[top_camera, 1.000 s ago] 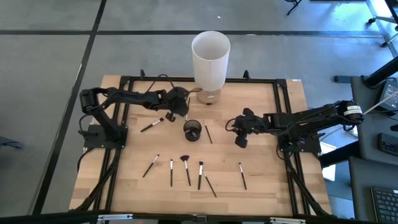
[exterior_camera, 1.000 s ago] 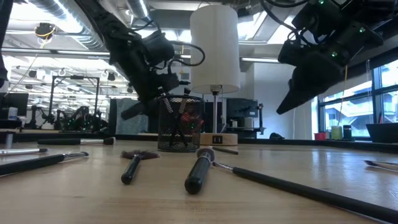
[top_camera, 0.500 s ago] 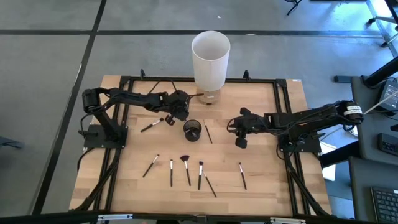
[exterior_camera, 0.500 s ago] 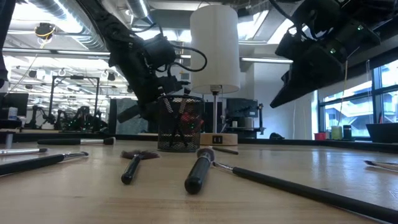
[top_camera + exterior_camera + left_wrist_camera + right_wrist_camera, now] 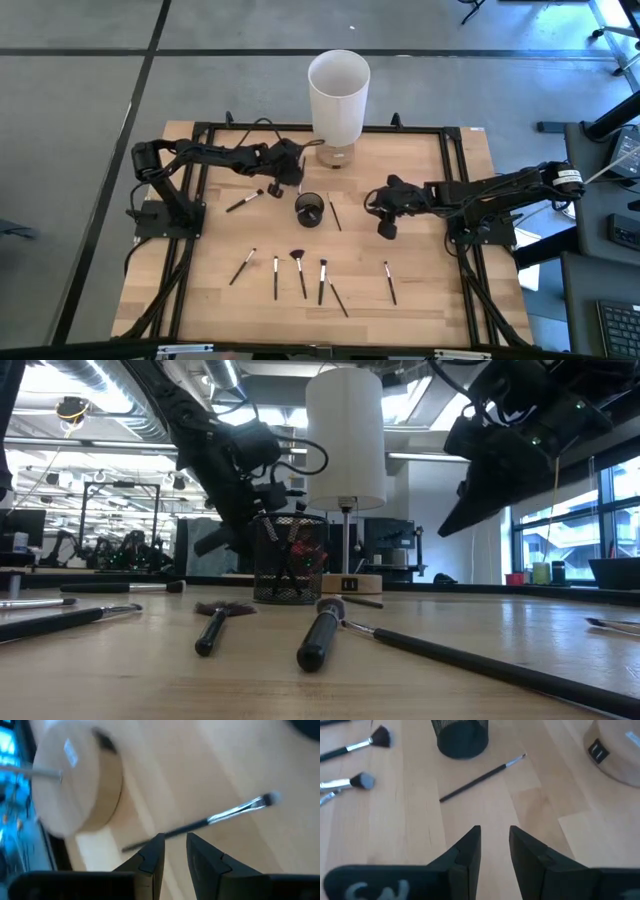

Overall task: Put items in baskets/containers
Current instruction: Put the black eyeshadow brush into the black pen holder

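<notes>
While the left gripper (image 5: 173, 851) is being held above the table between the white cylinder's wooden base (image 5: 80, 785) and a slim silver-ferruled brush (image 5: 200, 822), its fingers are standing slightly apart, gripping nothing. The right gripper (image 5: 495, 845) (also narrowly parted, empty) is being held near the small dark mesh cup (image 5: 309, 210).

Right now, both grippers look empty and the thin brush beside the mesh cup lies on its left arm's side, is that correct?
Not quite: the thin brush lies on the right arm's side of the mesh cup, as the high view shows. Left gripper and right gripper are indeed empty.
</notes>
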{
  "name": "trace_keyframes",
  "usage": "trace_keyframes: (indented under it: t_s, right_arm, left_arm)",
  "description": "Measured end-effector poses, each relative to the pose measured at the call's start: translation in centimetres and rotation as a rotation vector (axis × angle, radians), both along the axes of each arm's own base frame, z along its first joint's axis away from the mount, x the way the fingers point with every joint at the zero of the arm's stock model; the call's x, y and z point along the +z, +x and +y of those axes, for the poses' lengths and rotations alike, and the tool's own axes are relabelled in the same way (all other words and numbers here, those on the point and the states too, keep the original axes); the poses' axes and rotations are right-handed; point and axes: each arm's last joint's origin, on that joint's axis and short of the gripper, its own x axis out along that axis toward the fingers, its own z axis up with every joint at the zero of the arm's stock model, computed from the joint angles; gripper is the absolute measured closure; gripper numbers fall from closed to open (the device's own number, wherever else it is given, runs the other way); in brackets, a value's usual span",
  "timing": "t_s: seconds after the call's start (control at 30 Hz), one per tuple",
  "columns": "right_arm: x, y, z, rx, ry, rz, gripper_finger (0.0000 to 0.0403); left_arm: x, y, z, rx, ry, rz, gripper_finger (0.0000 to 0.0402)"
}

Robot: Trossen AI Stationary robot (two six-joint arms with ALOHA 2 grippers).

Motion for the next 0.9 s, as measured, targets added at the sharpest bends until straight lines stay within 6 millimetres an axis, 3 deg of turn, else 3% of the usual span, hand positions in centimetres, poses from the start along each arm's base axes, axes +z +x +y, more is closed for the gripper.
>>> trace_keyframes:
  t_s: [0.3, 0.6, 0.9]
  right_arm:
    - [-0.1, 0.0, 0.2, 0.047, 0.047, 0.008, 0.0302]
    - [-0.1, 0.0, 0.4, 0.095, 0.123, 0.006, 0.0302]
    - [-0.1, 0.0, 0.5, 0.079, 0.146, 0.008, 0.0302]
  left_arm:
    - [0.2, 0.3, 0.0, -0.166, 0.069, -0.005, 0.0334]
    - [0.1, 0.3, -0.1, -0.318, 0.175, 0.051, 0.0266]
    - [-3.2, 1.1, -0.1, -0.428, 0.303, 0.235, 0.0237]
